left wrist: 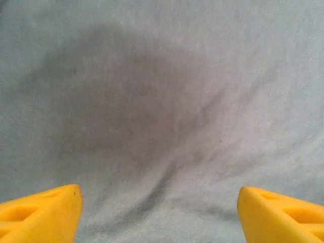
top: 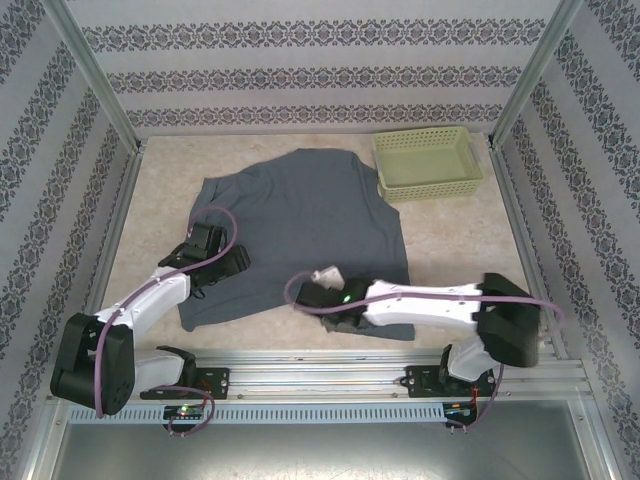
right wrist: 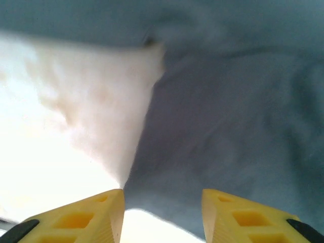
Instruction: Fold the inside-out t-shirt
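The beige table point(top: 450, 250) bears the spread t-shirt point(top: 300, 220) and a green basket point(top: 425, 160).

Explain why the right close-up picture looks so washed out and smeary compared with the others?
Right wrist view: the pale patch on the left, probably bare table, is blown out to white, and the t-shirt edge beside it is blurred. Left wrist view: the cloth is evenly lit, with a soft dark shadow in the middle and slightly soft focus. Top external view: even light, sharp except for the motion-blurred right arm, no glare.

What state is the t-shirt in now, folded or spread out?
Spread out: the t-shirt lies flat and wide on the table; the top view shows no fold.
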